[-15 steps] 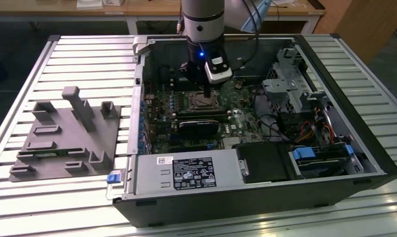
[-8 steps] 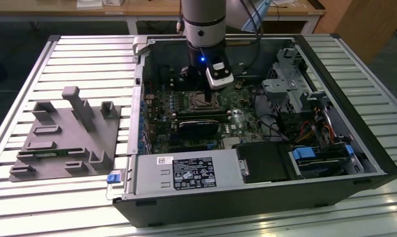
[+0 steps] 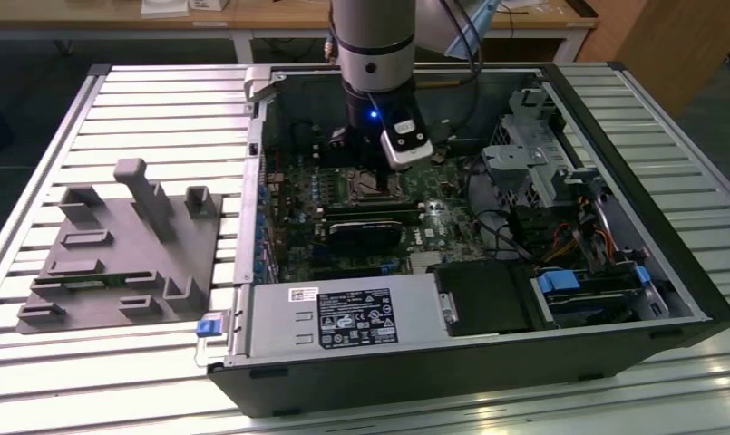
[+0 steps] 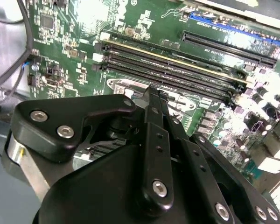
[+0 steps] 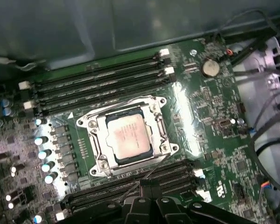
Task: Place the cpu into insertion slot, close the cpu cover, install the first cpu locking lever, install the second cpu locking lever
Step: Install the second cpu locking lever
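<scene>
In the first wrist view the cpu (image 5: 127, 136) lies flat in the insertion slot (image 5: 155, 103), its pale metal face up. The silver cpu cover (image 5: 99, 136) is down around it, framing the chip through its window. A thin wire lever (image 5: 139, 183) runs from the socket's edge toward my gripper (image 5: 149, 204); I cannot tell whether it is held. The black fingers (image 4: 154, 116) come together at their tips just above the board by the socket. In the exterior view my gripper (image 3: 383, 174) hangs inside the open computer case over the insertion slot (image 3: 371, 188).
Long black memory slots (image 5: 102, 77) flank the socket on both sides. A black card (image 3: 365, 231) lies just in front of the socket. Cables and a drive cage (image 3: 534, 163) fill the case's right side. A grey fixture (image 3: 122, 254) sits on the table at the exterior view's left.
</scene>
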`<state>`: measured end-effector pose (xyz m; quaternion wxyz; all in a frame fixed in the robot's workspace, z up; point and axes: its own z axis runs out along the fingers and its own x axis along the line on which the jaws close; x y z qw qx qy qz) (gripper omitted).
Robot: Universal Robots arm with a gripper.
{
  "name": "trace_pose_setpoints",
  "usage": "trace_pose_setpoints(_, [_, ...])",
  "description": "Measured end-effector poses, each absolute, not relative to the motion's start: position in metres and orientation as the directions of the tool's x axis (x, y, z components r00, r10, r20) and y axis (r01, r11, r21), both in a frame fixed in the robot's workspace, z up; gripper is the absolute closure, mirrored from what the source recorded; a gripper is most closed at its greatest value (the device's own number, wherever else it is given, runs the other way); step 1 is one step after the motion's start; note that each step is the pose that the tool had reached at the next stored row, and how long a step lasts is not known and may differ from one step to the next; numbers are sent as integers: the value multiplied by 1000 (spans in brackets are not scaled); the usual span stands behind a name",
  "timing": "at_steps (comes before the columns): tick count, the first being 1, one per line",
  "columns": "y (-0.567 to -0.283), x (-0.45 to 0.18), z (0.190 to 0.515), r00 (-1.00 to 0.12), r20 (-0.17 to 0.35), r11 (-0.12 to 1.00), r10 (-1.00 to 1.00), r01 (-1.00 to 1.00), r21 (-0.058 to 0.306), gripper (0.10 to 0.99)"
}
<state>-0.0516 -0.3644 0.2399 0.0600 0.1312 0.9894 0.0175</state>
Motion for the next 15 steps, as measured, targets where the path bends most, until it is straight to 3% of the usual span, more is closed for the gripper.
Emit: trace_pose_setpoints(15, [-367,-71,228,-973,-114,979,200,196,50,980])
